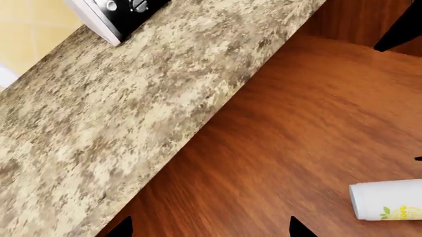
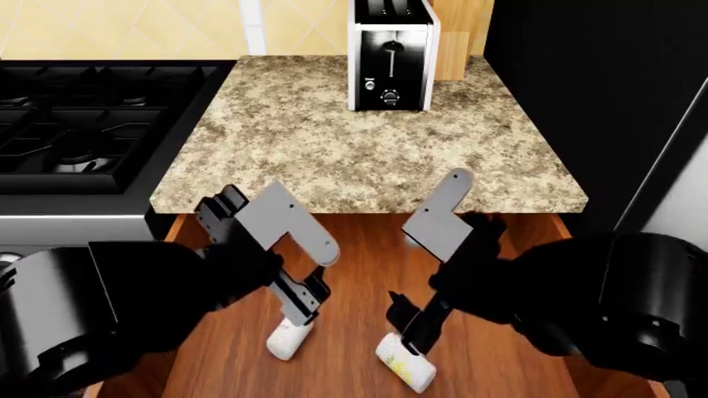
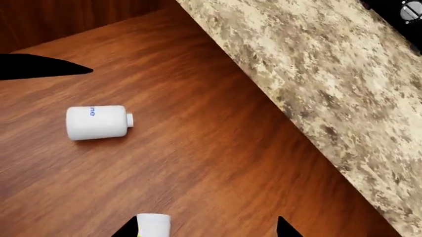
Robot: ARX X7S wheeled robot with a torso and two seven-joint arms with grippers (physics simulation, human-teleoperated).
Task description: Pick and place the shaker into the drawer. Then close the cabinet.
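**Two white shakers lie in the open drawer, both grippers spread above them**

Farthest left in the head view is a black stove (image 2: pixel 78 124), with a yellow tiled wall (image 2: pixel 133 29) behind it. Next to it runs the speckled granite counter (image 2: pixel 366 149) (image 1: pixel 118 113) (image 3: pixel 316 74). A black-and-white toaster (image 2: pixel 390 58) (image 1: pixel 118 12) stands at the back of the counter, with a pale wooden block (image 2: pixel 459 37) just beside it. A tall dark appliance (image 2: pixel 598 83) closes off the right side.

Below the counter's front edge the drawer (image 2: pixel 366 257) (image 1: pixel 297 123) (image 3: pixel 197 148) is pulled out, its reddish-brown wood floor showing between the two arms.

The left gripper (image 2: pixel 304 308) (image 1: pixel 211 229) hangs over the left half of the drawer. In its wrist view the dark fingertips (image 1: pixel 300 228) stand well apart, with only bare wood between them. Just under it in the head view lies the blue-lettered shaker (image 2: pixel 290 338) (image 3: pixel 97 122), on its side on the drawer floor and touching no finger.

To its right lies the yellow-labelled shaker (image 2: pixel 406 361) (image 1: pixel 389 199) (image 3: pixel 153 224), also on its side on the floor, apart from the first. The right gripper (image 2: pixel 407 327) (image 3: pixel 205 229) hangs directly over it. In the right wrist view its fingertips (image 3: pixel 287 228) are spread wide, and the white end of this shaker shows just beside one of them, not pinched. Whether that finger touches the shaker cannot be told.

Both shakers are inside the drawer and neither is held. The drawer stands open.
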